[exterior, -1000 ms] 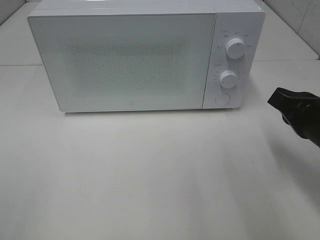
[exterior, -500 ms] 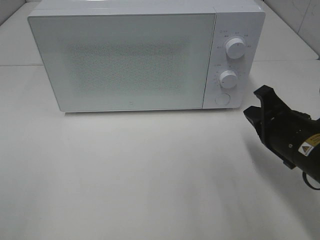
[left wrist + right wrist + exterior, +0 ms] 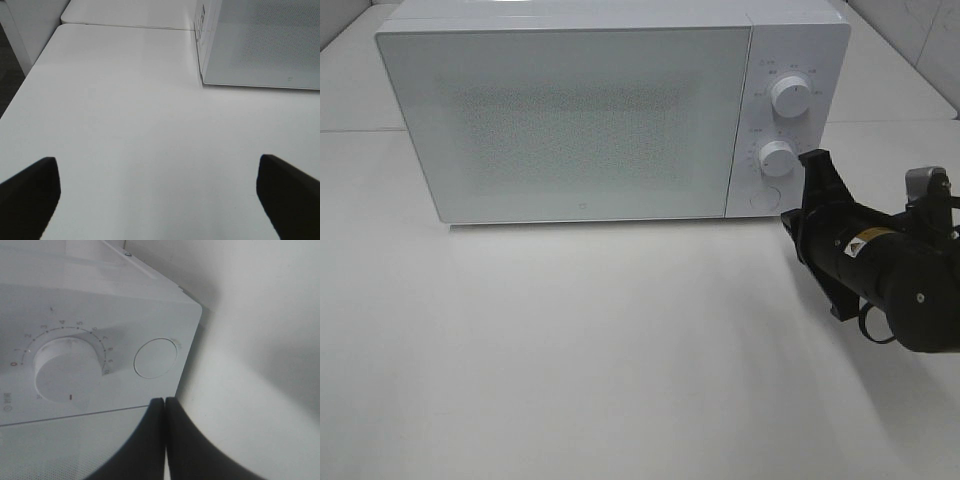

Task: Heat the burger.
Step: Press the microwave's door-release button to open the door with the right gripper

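your right fingers [image 3: 145, 440] are pressed shut into one blunt tip. that tip sits near the round button [image 3: 155, 358] in the lower corner of the microwave [image 3: 570, 110] control panel, just beside the lower dial [image 3: 65, 372]; it does not look to be on the button yet. i take this button for the door release, so the step in hand is a push.

line the tip up on the middle of the button, not its rim, and drive straight into the panel. a slanted push could slip toward the dial or shove the microwave back across the desk [image 3: 620, 350]. go slowly and stop once the door gives.

the door is closed and frosted, and the burger shows in no view, so i cannot tell whether it is inside.

your left fingers [image 3: 30, 192] stand wide apart and empty over bare desk by the microwave's left front corner. hold them back in case the door swings out that way.
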